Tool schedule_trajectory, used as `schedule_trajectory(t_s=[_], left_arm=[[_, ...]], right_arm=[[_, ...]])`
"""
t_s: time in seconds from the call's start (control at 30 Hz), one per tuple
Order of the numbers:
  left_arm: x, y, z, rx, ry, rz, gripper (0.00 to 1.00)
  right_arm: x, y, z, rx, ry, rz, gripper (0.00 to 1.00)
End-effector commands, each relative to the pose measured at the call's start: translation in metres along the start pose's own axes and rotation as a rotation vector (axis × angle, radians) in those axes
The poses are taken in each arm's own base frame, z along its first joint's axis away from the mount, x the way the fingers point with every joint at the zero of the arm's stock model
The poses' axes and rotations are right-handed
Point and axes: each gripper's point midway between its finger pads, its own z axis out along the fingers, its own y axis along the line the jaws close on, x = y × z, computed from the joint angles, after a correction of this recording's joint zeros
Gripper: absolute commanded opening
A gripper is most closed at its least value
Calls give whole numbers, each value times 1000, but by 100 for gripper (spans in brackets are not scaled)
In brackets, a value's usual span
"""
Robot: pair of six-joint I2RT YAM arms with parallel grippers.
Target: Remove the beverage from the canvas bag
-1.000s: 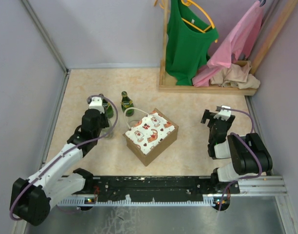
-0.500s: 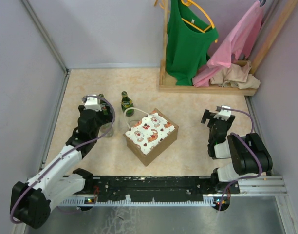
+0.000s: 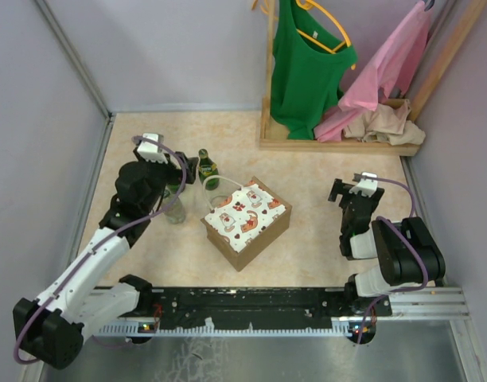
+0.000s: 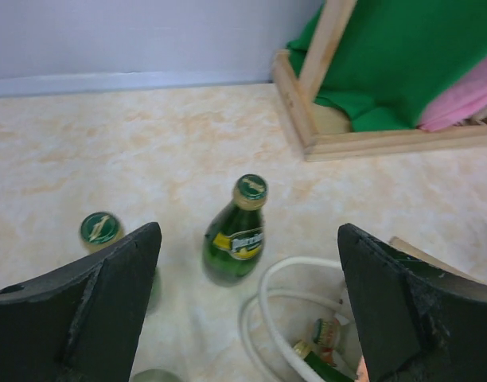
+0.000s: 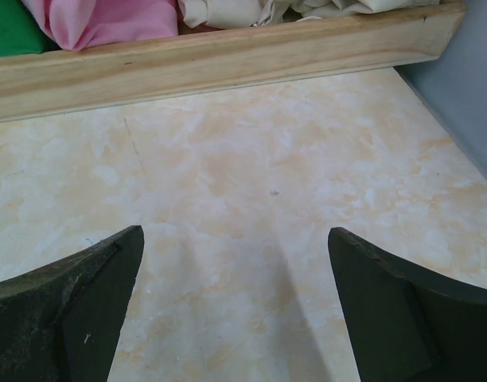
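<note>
While the canvas bag lies on its side mid-table, a green bottle neck shows in its mouth, under the white handles. Just beside the bag stand an upright bottle and a second bottle (only its cap shows clearly). Left gripper hovers above them, fingers spread, holding nothing. Right gripper is likewise spread, over the table, well apart.

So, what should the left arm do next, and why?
Probably shift the open left gripper over the tan canvas bag with white loop handles: a green glass bottle shows inside it, and the gripper hangs off to its side.
</note>
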Motion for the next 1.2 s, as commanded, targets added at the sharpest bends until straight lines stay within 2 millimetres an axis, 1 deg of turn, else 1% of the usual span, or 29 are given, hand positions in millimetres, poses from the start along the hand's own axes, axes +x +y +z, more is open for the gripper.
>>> schedule_trajectory(t_s=[0.0, 0.17, 0.27, 0.37, 0.5, 0.6, 0.67, 0.73, 0.8, 0.9, 0.97, 1.07, 1.1, 1.17], left_arm=[[-11, -41, 6, 207, 26, -16, 97], [1, -53, 9, 273, 65, -36, 98], [15, -61, 8, 318, 102, -55, 98], [29, -64, 7, 327, 135, -68, 98], [45, -61, 7, 301, 165, -83, 98], [51, -52, 9, 244, 189, -92, 98], [56, -47, 10, 203, 217, -90, 98], [61, -43, 11, 168, 242, -82, 98], [67, -40, 12, 144, 259, -77, 98], [77, -38, 13, 127, 283, -77, 98], [82, -40, 14, 133, 293, -82, 97], [86, -46, 13, 150, 292, -85, 97], [86, -48, 13, 156, 289, -85, 97], [86, -51, 12, 164, 282, -86, 97]], right_arm=[[-24, 2, 6, 1, -76, 31, 99], [-24, 2, 6, 2, -76, 31, 99], [-24, 2, 6, 2, -76, 30, 99], [-24, 2, 6, 3, -75, 31, 99], [-24, 2, 6, 1, -73, 32, 99], [-24, 2, 6, 1, -76, 31, 99], [-30, 1, 7, 12, -79, 34, 99], [-26, 5, 12, 7, 14, 2, 99], [-41, 9, 20, 7, 34, -6, 99], [-57, 12, 22, 23, 74, 11, 99], [-78, 21, 20, 1, 81, 29, 99], [-110, 44, 12, -45, 85, 27, 99], [-123, 54, 8, -75, 78, 24, 99], [-145, 85, -4, -159, 66, -11, 99]])
